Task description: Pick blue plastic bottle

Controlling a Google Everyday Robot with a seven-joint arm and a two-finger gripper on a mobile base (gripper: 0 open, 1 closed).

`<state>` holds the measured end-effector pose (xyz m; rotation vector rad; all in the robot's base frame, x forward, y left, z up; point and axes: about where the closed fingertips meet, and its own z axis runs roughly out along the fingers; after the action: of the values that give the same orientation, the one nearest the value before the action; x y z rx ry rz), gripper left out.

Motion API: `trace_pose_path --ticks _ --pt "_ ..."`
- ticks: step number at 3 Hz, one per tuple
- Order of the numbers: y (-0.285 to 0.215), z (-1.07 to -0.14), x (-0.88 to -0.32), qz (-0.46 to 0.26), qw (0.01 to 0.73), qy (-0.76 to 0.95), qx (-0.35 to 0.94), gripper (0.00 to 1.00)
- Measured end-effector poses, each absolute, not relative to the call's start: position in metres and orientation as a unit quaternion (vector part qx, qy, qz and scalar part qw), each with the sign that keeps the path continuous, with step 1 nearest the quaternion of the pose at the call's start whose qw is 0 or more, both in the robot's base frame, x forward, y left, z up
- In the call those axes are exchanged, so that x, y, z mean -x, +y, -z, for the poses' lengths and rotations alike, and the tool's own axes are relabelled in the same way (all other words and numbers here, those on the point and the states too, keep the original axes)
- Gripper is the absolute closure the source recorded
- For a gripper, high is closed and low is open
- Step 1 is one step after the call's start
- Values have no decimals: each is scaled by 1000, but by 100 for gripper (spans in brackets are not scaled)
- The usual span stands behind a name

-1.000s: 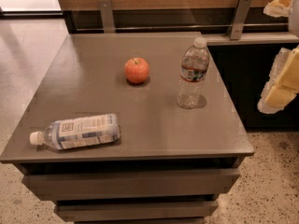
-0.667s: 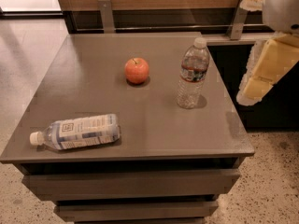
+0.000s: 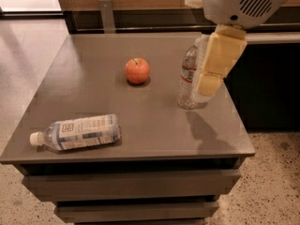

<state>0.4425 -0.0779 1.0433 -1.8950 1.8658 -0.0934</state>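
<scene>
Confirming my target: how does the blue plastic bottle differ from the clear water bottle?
The blue plastic bottle lies on its side, front left; the clear water bottle stands upright, back right, behind the gripper. The blue one's label is large, white-and-blue; the clear one's is a narrow dark band. Both rest on the table.

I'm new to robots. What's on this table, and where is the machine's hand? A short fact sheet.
table: grey, drawers below
blue plastic bottle: on its side, front left, cap pointing left
apple: toward the back, middle
clear water bottle: upright, right side, partly behind gripper
gripper: over the table's right side, away from blue plastic bottle
</scene>
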Motion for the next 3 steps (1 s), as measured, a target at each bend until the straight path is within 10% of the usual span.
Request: trace_pose_path --ticks 3 --pt "-47 -1036 -450 12 234 655 719 0"
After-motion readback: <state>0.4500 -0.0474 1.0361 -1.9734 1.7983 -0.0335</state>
